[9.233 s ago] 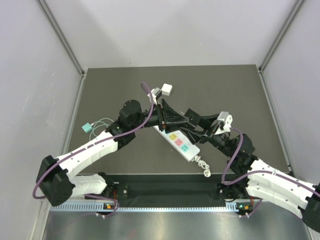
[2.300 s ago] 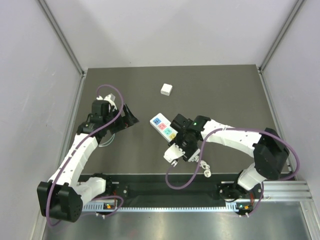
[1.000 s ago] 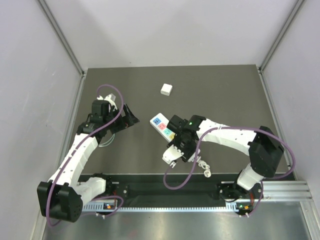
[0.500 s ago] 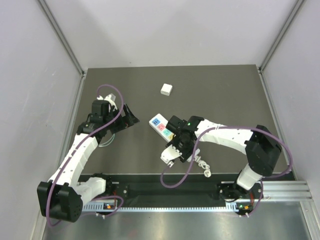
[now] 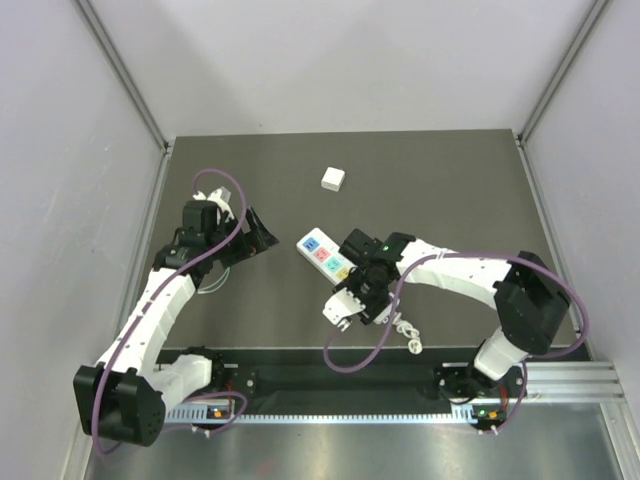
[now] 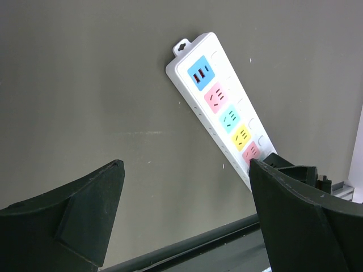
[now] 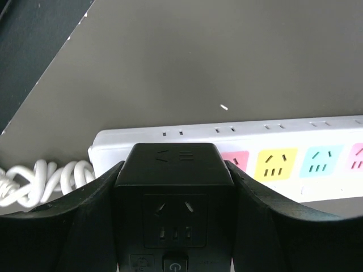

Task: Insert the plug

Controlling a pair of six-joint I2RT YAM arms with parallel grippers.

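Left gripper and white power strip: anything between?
No. Only bare dark grey tabletop separates the left gripper and the white power strip with coloured sockets, per the top external view.

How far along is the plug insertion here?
Done: the black plug is picked up, held between the fingers of the right gripper. In hand: it sits at the power strip's cord end; whether it is seated cannot be told. Left: pushing home, releasing. The left gripper is open, idle.

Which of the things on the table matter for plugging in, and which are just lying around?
For the job: the black plug, held in the right fingers; the white power strip with its coiled cord.

Lying about: the small white cube on the far side of the table; the left fingers, open and holding nothing.
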